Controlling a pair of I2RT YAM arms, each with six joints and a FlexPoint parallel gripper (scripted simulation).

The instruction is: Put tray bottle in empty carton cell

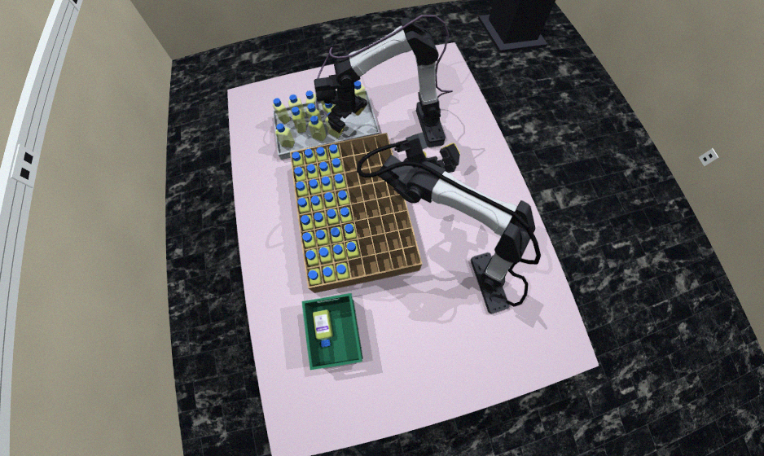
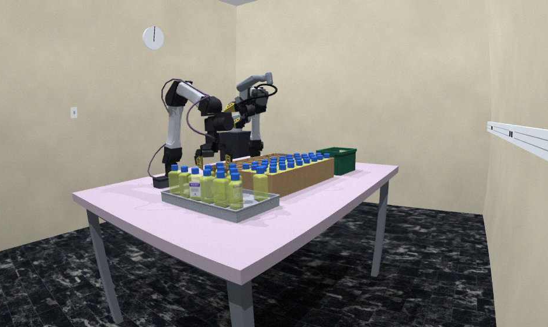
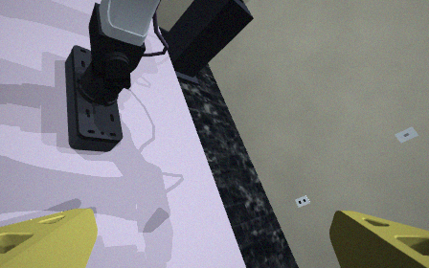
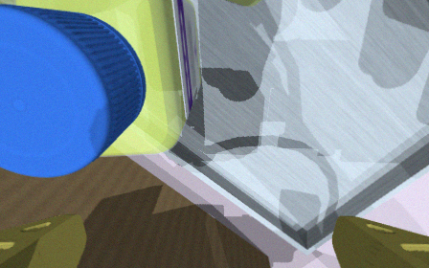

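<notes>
Top view, blue-capped yellow-green bottles [image 1: 317, 129] [image 2: 220, 190] [image 4: 161, 77], gray tray [image 1: 327, 143] [image 2: 201, 208] [image 4: 259, 217].

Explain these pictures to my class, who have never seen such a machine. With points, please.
The machine is two robot arms at one table [image 1: 441, 396] [image 2: 178, 227] [image 3: 188, 144] [image 4: 427, 191]. One picture looks down from above, one from the side; the other two come from cameras on the wrists.

On the table stand a divided carton [image 1: 367, 278] [image 2: 302, 178], a tray [image 1: 305, 150] [image 2: 198, 208] [image 4: 307, 239] of blue-capped bottles, and a green bin [image 1: 357, 331] [image 2: 344, 163] with one bottle lying inside. The carton's row nearest the bin has three bottles; the others have four.

The right gripper [image 1: 349, 115] [image 2: 214, 160] [image 4: 210, 226] is open over the tray; the left gripper [image 1: 435, 154] [image 2: 232, 114] [image 3: 214, 220] is open beyond the carton's edge. Neither holds anything.
</notes>
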